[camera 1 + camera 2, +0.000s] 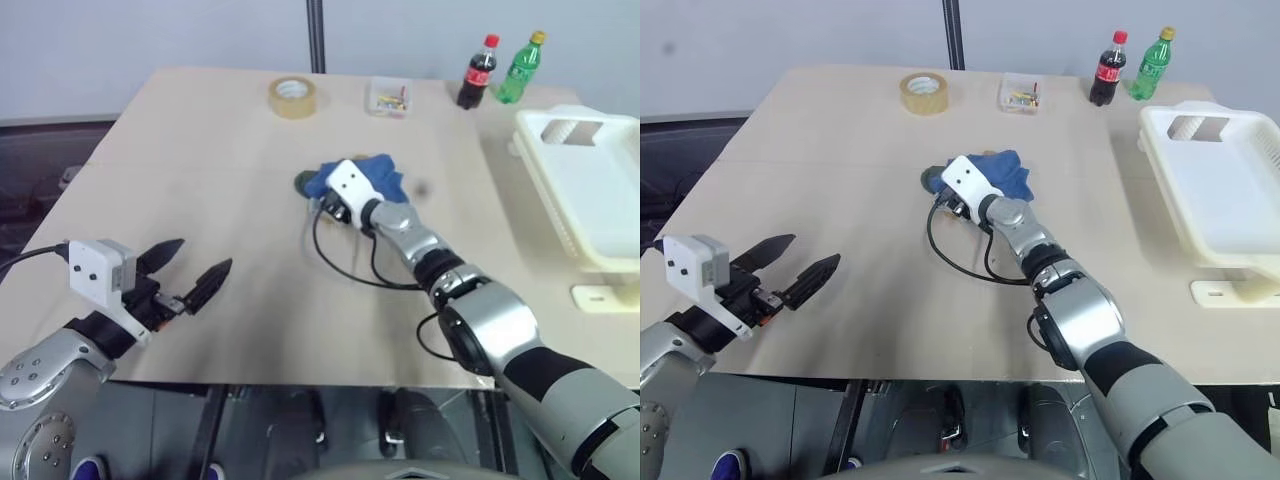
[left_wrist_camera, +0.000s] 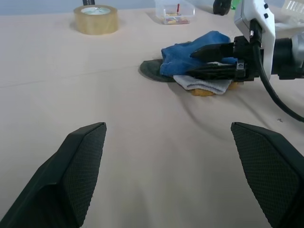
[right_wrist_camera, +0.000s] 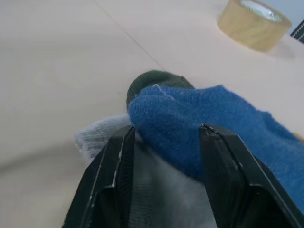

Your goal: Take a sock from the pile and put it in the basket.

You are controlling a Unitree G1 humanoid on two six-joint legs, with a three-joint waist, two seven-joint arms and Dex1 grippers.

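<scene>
Your right end effector (image 3: 164, 137) sits at the small loose heap of socks (image 1: 372, 178) in the middle of the pale wooden desk (image 1: 200, 180), its two black fingers (image 3: 111, 166) partly apart with the fuzzy blue sock (image 3: 223, 123) bulging between them. You cannot quite tell whether the pads are pinching that sock or only lying against it. A light grey sock (image 3: 102, 135) lies under the blue one, a dark green sock (image 3: 152, 80) pokes out behind it, and a mustard yellow one (image 2: 202, 92) peeps from beneath in the left wrist view.

Your left end effector (image 1: 192, 268) hovers over the near left part of the desk, well apart from the pile, fingers spread wide with nothing between them.

Your large cream-white slotted plastic basket (image 1: 1160, 140) stands at the desk's right edge, well apart from the pile. Along the far edge you have a roll of tan tape (image 1: 292, 96), a small clear plastic box (image 1: 388, 97), a cola bottle (image 1: 479, 71) and a green bottle (image 1: 522, 66).
</scene>
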